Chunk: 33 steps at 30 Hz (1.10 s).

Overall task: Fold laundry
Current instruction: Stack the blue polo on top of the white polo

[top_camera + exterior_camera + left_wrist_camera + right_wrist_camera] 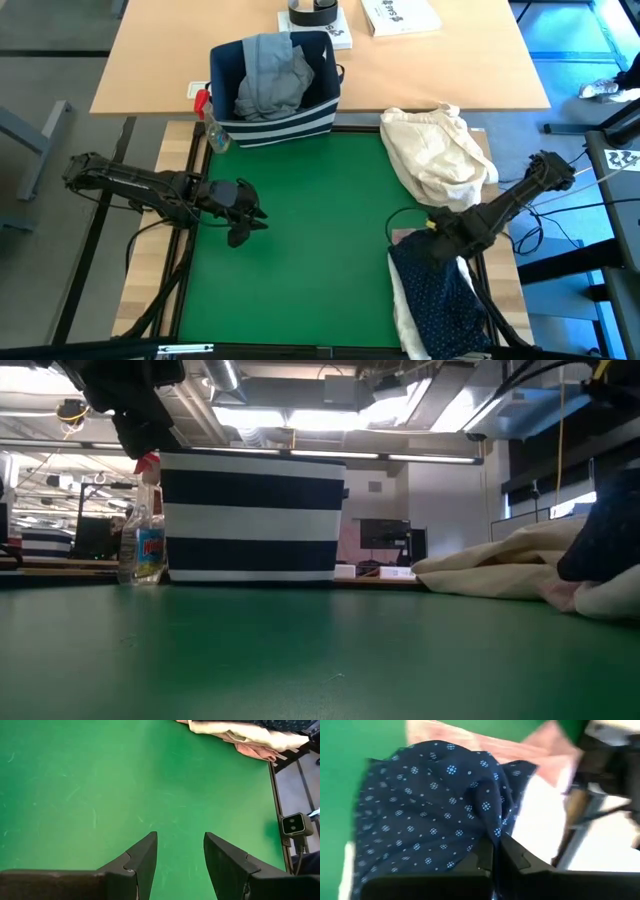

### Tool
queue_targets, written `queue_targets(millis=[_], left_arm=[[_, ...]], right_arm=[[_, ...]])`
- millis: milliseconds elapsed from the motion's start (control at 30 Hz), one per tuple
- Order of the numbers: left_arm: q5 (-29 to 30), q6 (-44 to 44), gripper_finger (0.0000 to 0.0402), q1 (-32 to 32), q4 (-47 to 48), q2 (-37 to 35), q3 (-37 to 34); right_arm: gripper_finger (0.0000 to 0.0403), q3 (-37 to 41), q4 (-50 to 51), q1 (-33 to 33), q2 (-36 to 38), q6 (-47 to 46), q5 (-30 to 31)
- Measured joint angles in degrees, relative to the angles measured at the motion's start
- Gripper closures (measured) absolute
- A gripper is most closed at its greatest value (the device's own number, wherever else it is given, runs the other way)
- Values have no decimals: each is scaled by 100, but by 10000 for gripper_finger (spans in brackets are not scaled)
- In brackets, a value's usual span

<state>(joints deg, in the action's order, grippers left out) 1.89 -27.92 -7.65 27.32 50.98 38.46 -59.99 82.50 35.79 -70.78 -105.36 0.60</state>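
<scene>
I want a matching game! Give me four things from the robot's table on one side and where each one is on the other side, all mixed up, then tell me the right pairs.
Things:
1. grey jeans
2. navy dotted shirt
3. cream cloth bundle
4. left claw

Places:
A. over bare green mat, open, holding nothing
B. inside the striped bin
C. pinched in the shut right claw, at the table's right front corner
D. heaped at the right edge, behind the dotted shirt

Pairs: 1-B, 2-C, 3-D, 4-A
</scene>
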Motion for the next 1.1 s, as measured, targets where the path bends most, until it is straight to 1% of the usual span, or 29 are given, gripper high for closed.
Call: queue_targets(millis=[100, 167, 233, 333, 467, 533, 600, 733, 800, 867, 967, 1033, 1100], left_arm=[[11, 2, 247, 1, -1, 0, 2], [11, 2, 247, 0, -1, 0, 2], [13, 2, 247, 1, -1, 0, 2], [13, 0, 247, 1, -1, 0, 2], [15, -1, 247, 1, -1, 0, 2], [21, -2, 247, 0, -5, 0, 2], [42, -4, 247, 1, -18, 0, 2], [54, -7, 247, -1, -127, 0, 2], [89, -7, 247, 1, -143, 0, 2], [154, -2, 247, -1, -143, 0, 2], [210, -7, 247, 1, -143, 0, 2], [210, -8, 247, 1, -145, 0, 2], [210, -13, 247, 0, -145, 0, 2]], right_arm=[[399, 118, -680, 142, -3, -105, 322], [392, 247, -906, 137, -5, -123, 350], [376, 386, -939, 129, -4, -245, 302], [337, 615, -945, 129, -4, -374, 48], [267, 650, -948, 128, -1, -258, -400], [237, 435, -940, 81, 11, -50, -573], [213, 78, -816, 95, 15, 75, -603], [180, -749, -171, 96, 24, 260, -587], [171, -1045, -4, 96, 26, 407, -358], [165, -1255, -107, 96, 24, 575, 60], [165, -1294, -904, 96, 16, 1093, 712], [169, -1195, -1594, 95, -72, 1607, 849], [176, -1022, -1957, 116, -219, 1975, 728]])
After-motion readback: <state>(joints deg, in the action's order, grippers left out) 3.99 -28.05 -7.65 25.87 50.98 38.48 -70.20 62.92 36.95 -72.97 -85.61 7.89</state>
